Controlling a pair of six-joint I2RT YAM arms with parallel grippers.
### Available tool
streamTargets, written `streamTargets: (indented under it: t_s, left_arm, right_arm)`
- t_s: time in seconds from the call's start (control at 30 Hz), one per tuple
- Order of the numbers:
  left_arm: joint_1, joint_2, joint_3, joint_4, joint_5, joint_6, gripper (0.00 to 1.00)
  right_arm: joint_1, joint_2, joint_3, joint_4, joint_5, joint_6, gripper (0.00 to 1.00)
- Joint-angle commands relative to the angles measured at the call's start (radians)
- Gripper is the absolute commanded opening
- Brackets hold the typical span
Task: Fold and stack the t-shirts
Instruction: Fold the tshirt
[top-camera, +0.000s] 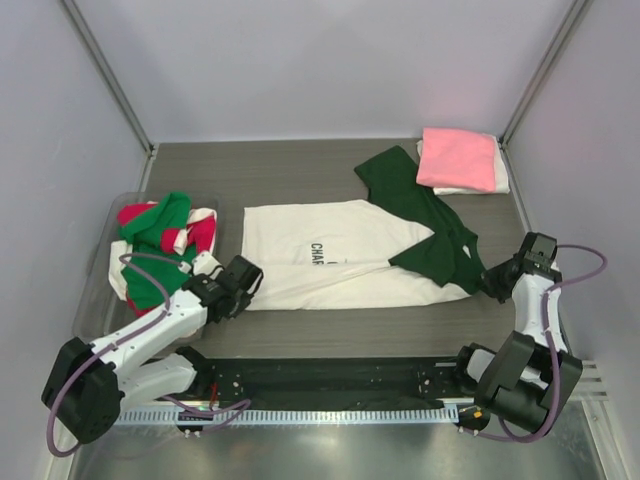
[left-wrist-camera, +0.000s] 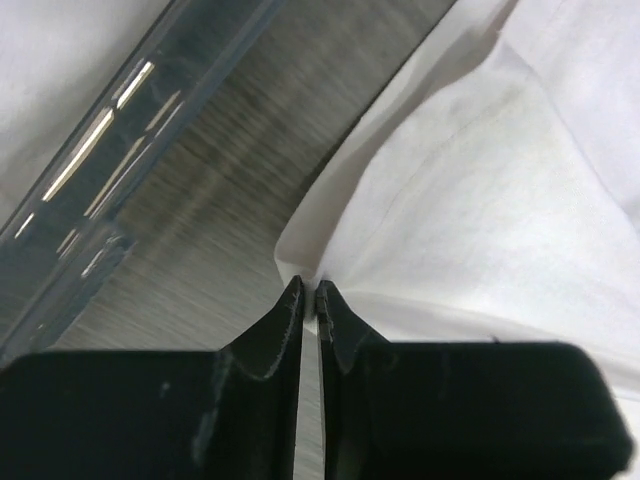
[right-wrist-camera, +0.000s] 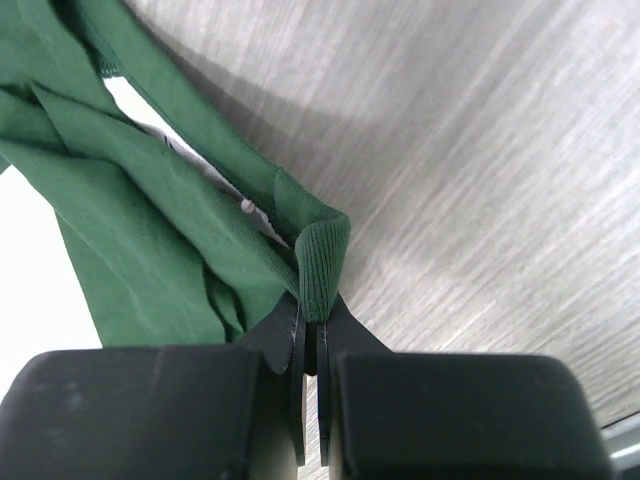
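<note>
The cream-white and green t-shirt (top-camera: 340, 262) is lying partly folded on the table (top-camera: 300, 170). The left arm is stretching low and diagonally, the left gripper (left-wrist-camera: 310, 290) pinching the shirt's white near-left corner. The right arm is bending upward then inward, the right gripper (right-wrist-camera: 312, 305) clamping its green ribbed edge

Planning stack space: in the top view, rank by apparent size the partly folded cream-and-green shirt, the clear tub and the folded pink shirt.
Largest: cream-and-green shirt.
Then: clear tub.
Smallest: folded pink shirt.
</note>
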Motion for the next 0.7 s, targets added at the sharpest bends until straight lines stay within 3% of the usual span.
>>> streamTargets:
  t_s: [0.0, 0.17, 0.23, 0.27, 0.33, 0.4, 0.53, 0.67]
  left_arm:
    - [-0.007, -0.066, -0.022, -0.067, 0.027, -0.05, 0.11]
    - [-0.009, -0.192, -0.08, -0.127, 0.053, -0.094, 0.2]
    - [-0.009, -0.244, -0.091, -0.145, 0.062, -0.094, 0.33]
    - [-0.009, -0.263, -0.086, -0.153, 0.059, -0.079, 0.38]
    - [-0.009, -0.3, -0.036, -0.177, 0.038, -0.05, 0.5]
    - [-0.009, -0.303, 0.06, -0.182, 0.013, 0.048, 0.55]
    - [-0.009, -0.223, 0.281, -0.274, -0.024, 0.245, 0.59]
    - [-0.009, -0.182, 0.447, -0.337, -0.084, 0.415, 0.61]
  right_arm:
    - [-0.037, -0.051, -0.021, -0.028, -0.002, 0.04, 0.01]
    - [-0.08, -0.053, -0.037, -0.045, -0.034, 0.045, 0.01]
    - [-0.08, -0.077, -0.045, -0.049, -0.046, 0.055, 0.06]
    - [-0.08, -0.089, -0.047, -0.049, -0.055, 0.058, 0.13]
    - [-0.08, -0.118, -0.045, -0.053, -0.091, 0.054, 0.51]
    - [-0.078, -0.135, -0.033, -0.059, -0.127, 0.046, 0.81]
    - [-0.052, -0.206, 0.066, -0.074, -0.144, 0.003, 0.87]
    - [0.108, -0.156, 0.209, -0.025, -0.116, -0.006, 0.87]
